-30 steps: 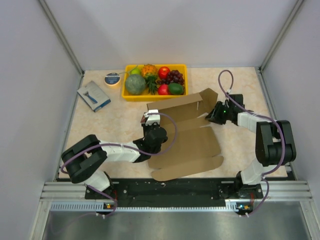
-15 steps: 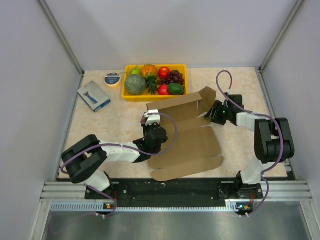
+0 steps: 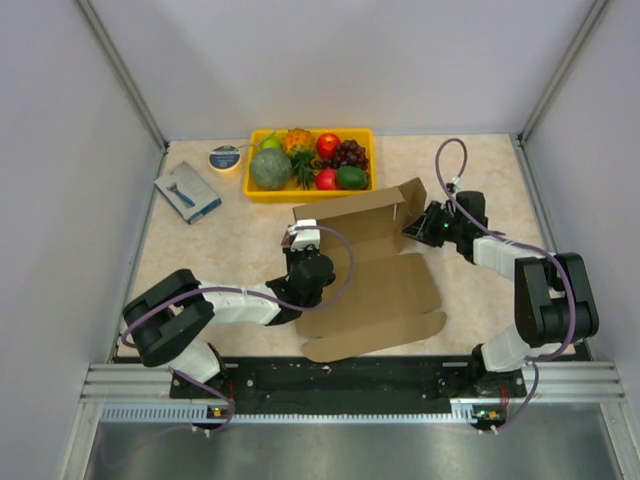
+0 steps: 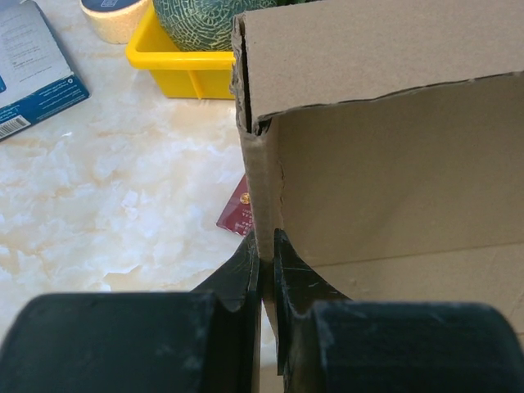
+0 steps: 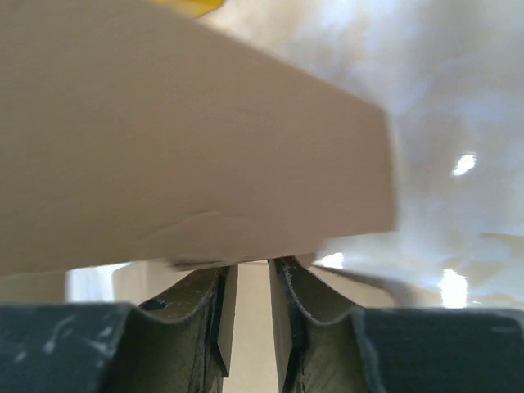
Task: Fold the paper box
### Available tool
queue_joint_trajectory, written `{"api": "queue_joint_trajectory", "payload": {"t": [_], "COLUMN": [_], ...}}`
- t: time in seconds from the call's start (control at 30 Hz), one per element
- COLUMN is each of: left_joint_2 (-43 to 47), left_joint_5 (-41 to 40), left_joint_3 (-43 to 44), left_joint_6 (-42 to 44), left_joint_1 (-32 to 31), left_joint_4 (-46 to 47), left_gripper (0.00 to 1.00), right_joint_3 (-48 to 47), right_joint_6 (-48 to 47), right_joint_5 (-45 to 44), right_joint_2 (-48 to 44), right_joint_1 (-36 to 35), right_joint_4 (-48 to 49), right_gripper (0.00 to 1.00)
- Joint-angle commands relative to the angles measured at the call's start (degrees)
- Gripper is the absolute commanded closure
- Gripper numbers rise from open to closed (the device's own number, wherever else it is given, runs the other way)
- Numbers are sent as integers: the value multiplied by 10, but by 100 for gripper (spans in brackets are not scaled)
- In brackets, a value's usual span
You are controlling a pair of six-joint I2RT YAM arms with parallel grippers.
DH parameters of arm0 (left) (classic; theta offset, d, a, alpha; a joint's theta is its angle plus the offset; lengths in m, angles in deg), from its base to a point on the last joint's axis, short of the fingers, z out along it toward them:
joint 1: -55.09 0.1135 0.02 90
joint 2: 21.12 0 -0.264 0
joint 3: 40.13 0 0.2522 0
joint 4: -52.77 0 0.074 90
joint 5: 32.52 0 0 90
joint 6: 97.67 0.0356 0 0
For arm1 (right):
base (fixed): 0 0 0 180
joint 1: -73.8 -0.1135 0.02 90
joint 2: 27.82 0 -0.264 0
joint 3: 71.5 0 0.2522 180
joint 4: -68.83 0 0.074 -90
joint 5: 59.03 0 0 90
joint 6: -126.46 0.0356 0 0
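The paper box (image 3: 385, 285) lies in the middle of the desk (image 3: 480, 170), between my two arms. Its far wall stands up and the near panels lie flat. My left claw (image 4: 264, 246) is pressed together on the left wall, pinching its thin edge at the corner. My right claw (image 5: 252, 266) is at the far right flap (image 5: 188, 155), fingers nearly together; whether they pinch it, I cannot tell. I think I must hold the left corner fixed and turn the flap slowly along its crease. The brown corrugated cardboard is stiff and matte, with rough cut edges, and it may buckle away from the crease. The marbled desk looks smooth, so the sheet can slide.
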Motion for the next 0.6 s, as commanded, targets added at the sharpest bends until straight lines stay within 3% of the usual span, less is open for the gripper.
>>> {"api": "queue_joint_trajectory", "payload": {"t": [0.0, 0.33, 0.43, 0.5, 0.57], "left_joint_2": [7, 9, 9, 9, 9], "left_joint_5": [7, 7, 7, 8, 9], "left_joint_3": [1, -2, -2, -1, 0], "left_joint_6": [0, -8, -9, -8, -8], "left_joint_1": [-3, -4, -4, -4, -4], "left_joint_4": [-4, -11, -11, -14, -15], "left_gripper": [100, 100, 100, 100, 100], "right_joint_3": [33, 75, 99, 105, 96], "right_joint_6": [84, 191, 211, 190, 128], "right_joint_5": [50, 29, 42, 20, -18], "right_joint_2": [-29, 43, 49, 14, -53], "right_joint_1": [-31, -66, -67, -67, -61], "right_joint_4": [100, 227, 307, 256, 159], "right_gripper": [79, 73, 75, 75, 65]}}
